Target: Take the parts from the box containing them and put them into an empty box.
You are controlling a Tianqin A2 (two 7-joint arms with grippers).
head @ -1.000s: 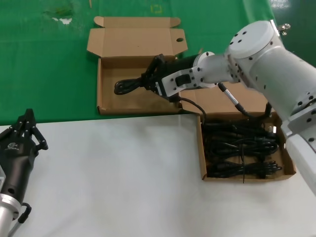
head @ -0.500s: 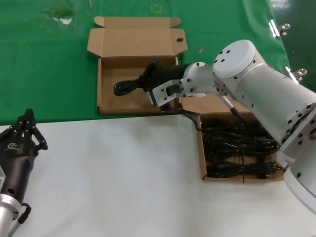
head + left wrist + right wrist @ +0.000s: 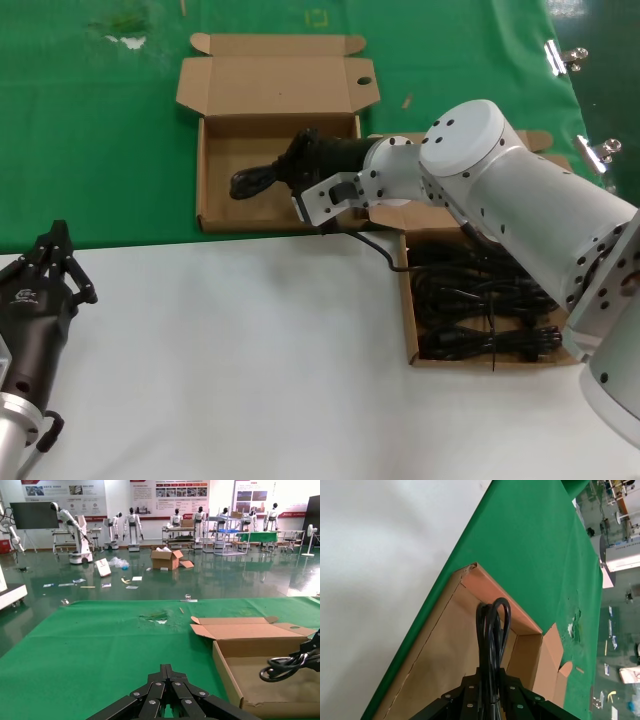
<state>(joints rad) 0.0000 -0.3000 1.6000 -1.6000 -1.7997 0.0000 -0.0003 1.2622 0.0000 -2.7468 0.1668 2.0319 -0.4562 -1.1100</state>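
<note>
Right gripper (image 3: 296,168) is clamped on one looped cable bundle (image 3: 255,179), held over the floor of the empty box (image 3: 213,205) at 11 o'clock in the head view. The white right arm (image 3: 500,195) crosses above the source box (image 3: 412,345) at 3 o'clock, hiding its rear half; several black cable bundles (image 3: 485,310) lie inside. Left gripper (image 3: 55,262), fingers together, is parked at 9 o'clock over the white tabletop (image 3: 240,360). Green cloth (image 3: 90,130) underlies the empty box.
</note>
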